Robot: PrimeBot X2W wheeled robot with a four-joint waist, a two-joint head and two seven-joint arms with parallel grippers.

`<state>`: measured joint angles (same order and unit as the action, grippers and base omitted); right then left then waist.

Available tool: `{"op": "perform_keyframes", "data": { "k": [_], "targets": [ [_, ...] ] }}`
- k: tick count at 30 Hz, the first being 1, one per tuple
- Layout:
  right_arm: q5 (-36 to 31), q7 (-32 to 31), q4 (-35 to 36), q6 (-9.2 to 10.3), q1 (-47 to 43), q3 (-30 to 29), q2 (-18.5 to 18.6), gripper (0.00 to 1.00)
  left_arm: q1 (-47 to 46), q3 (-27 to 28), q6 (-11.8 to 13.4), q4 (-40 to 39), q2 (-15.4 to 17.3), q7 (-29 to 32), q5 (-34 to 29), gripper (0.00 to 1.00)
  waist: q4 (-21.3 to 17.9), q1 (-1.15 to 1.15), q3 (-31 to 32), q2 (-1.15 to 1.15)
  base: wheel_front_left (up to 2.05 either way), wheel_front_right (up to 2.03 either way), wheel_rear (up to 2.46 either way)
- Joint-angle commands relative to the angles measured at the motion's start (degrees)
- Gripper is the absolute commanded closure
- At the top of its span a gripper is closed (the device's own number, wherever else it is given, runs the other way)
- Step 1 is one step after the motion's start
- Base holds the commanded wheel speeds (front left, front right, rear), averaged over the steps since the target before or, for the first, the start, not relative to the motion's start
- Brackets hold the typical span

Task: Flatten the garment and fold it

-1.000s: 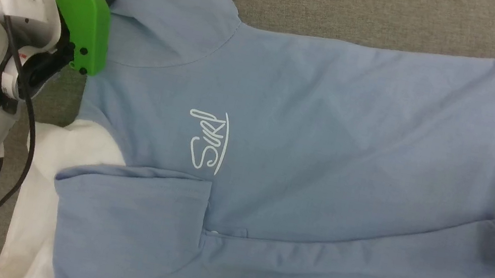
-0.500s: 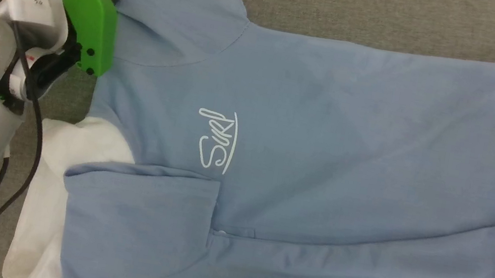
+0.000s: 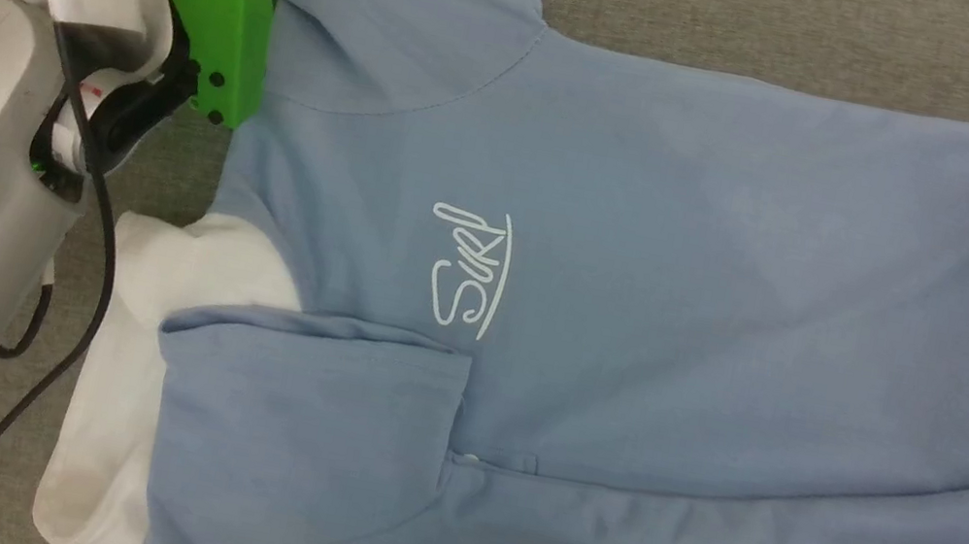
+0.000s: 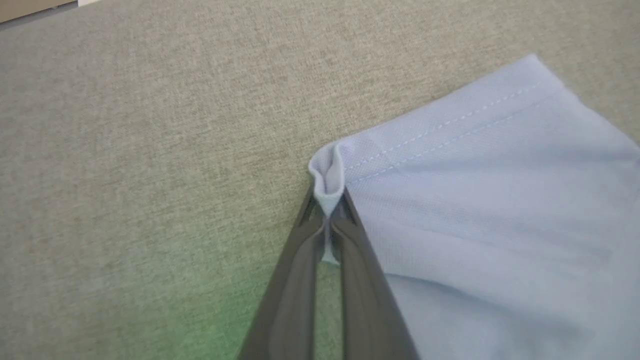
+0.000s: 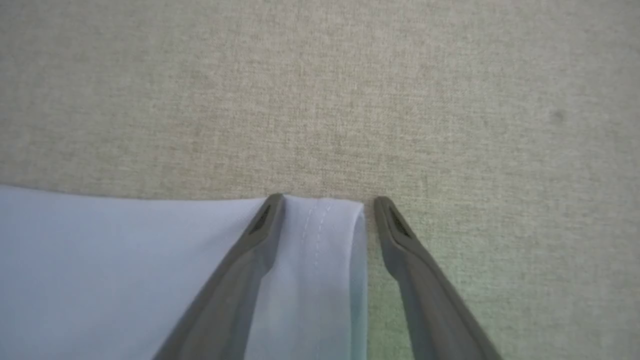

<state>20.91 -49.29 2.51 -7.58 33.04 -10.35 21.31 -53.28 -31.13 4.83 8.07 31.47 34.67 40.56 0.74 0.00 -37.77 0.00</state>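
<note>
**A:** Head view entry. Where does the garment (image 3: 639, 288) lie?

**B:** Flat on the grey woven surface (image 3: 781, 26), turned sideways. Its top end is toward 9 o'clock and its hem (image 5: 320, 240) toward 3 o'clock. The script (image 3: 470, 272) faces up near centre. The white panel (image 3: 140, 333) pokes out at 8 o'clock. The near sleeve (image 3: 302, 419) and side band lie turned in over the body along 6 o'clock, so I judge that one long fold is done.

**A:** Left gripper (image 4: 327, 200)?

**B:** At 11 o'clock of the shirt. Its fingers are pressed together on a small pinch of the far sleeve (image 3: 392, 1) corner. The left wrist view shows the cloth bunched between the tips. Likely reason: that corner is one end of the far edge, and a hold there lets the edge lift as a line.

**A:** Right gripper (image 5: 327, 205)?

**B:** At 2 o'clock, over the far hem corner. Its fingers are spread wide and hold nothing. One finger lies over the cloth, the other over bare surface, with the stitched corner between them. It is placed to straddle the corner and does not yet grip it.

**A:** Judgement?

**B:** Closing there would give matched holds at both ends of the far edge, ready to carry it toward 6 o'clock. Risk: the thin corner may slip free if the tips close off the stitching.
</note>
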Motion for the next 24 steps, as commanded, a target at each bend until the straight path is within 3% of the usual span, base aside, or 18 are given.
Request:
{"op": "perform_keyframes", "data": {
  "k": [1,6,8,15,24],
  "targets": [
    [-0.9,-0.9,-1.1,0.09,0.6,0.3,-0.7,1.00,-0.4,-0.3,0.0,1.0,0.0,-0.1,-0.7,1.00,0.3,0.00,-0.1,0.00,0.00,0.00,0.00],
    [-1.4,0.0,-0.7,0.09,1.6,0.0,-1.0,1.00,-0.8,1.3,0.5,1.3,-0.4,-3.7,-0.7,1.00,0.0,0.00,1.3,0.00,0.00,0.00,0.00],
    [-1.4,2.0,-0.6,0.09,1.8,-0.3,-0.2,1.00,-1.0,2.7,0.6,1.4,-0.8,-8.3,-1.2,1.00,-0.2,0.00,3.0,0.00,0.00,0.00,0.00],
    [-1.1,7.4,-1.2,0.09,0.0,-1.6,0.1,1.00,1.2,4.7,-0.8,1.8,-1.6,-16.2,-0.3,1.00,-0.1,0.00,8.2,0.00,0.00,0.00,0.00],
    [0.6,13.8,0.7,0.09,-9.8,-1.2,-1.6,1.00,14.9,6.7,-2.4,-6.6,0.6,-25.9,1.8,1.00,0.0,0.00,16.0,0.00,0.00,0.00,0.00]
  ]
}}
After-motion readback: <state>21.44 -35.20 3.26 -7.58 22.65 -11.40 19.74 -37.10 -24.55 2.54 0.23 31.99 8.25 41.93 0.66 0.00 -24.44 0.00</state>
